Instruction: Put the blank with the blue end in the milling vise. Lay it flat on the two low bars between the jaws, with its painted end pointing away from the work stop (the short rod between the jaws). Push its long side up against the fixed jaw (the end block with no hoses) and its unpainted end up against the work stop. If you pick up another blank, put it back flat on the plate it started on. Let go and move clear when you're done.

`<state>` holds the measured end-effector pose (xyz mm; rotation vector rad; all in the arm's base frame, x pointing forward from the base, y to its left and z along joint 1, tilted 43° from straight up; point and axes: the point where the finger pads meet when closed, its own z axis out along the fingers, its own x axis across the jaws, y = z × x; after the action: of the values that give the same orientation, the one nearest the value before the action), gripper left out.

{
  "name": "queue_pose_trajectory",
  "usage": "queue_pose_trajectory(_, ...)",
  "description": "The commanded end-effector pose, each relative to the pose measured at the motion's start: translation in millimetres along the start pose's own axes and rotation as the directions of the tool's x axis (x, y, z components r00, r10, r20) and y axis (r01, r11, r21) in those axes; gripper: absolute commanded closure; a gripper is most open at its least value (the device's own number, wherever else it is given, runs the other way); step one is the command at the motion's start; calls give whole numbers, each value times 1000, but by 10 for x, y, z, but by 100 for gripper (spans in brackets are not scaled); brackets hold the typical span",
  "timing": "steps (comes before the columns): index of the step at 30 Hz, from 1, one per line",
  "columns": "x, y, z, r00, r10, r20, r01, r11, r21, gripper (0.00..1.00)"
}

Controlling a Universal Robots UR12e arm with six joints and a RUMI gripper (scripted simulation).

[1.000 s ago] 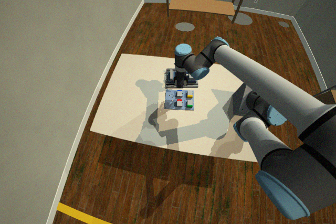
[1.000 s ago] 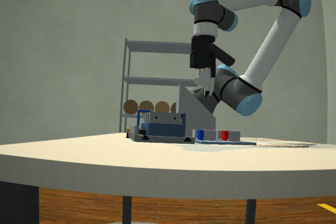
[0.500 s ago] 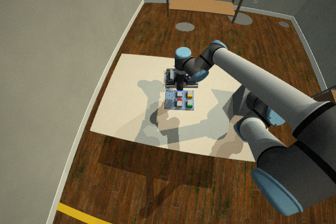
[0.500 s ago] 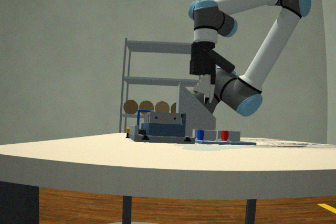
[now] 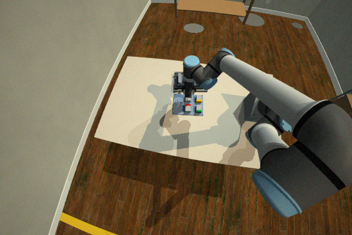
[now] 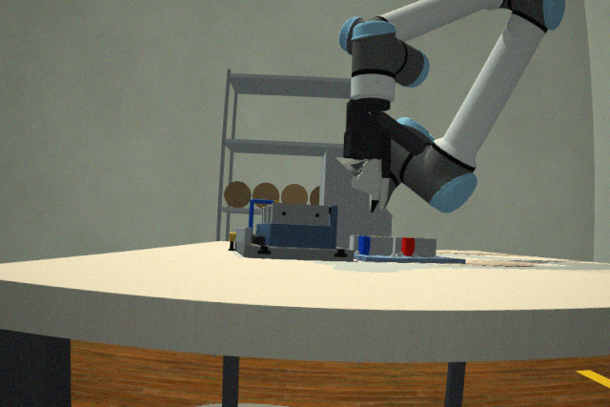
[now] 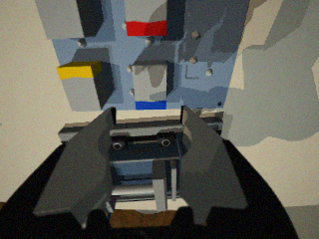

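Note:
The blank with the blue end [image 7: 151, 85] [image 6: 363, 243] lies flat on the blue plate [image 7: 120, 45] [image 6: 418, 258], its blue end towards the vise. The milling vise [image 7: 145, 149] [image 6: 295, 230] [image 5: 178, 80] stands right beside the plate; I see no blank between its jaws. My gripper [image 7: 149, 108] [image 6: 376, 205] [image 5: 187, 96] is open and empty. It hangs well above the table, over the seam between the vise and the plate, fingers pointing down. In the top view it hides the blue-ended blank.
The plate also holds a red-ended blank [image 7: 146, 27] [image 6: 407, 246] [image 5: 187, 104], a yellow-ended blank [image 7: 79, 72] [image 5: 198, 100] and a green-ended blank [image 5: 198, 110]. Small pegs stand on the plate. A grey wedge-shaped mount [image 6: 344, 195] rises behind the vise.

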<state>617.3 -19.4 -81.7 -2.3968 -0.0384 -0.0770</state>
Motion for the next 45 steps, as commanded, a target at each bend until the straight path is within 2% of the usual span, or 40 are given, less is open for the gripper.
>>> queue_pose_trajectory(1, 11, 8, 136, 1000, 0, -2, 0, 1000, -1, 60)
queue_pose_trajectory(13, 11, 9, 401, 1000, 0, -2, 0, 1000, -1, 60)
queue_pose_trajectory(45, 11, 9, 442, 1000, 0, -2, 0, 1000, -1, 60)
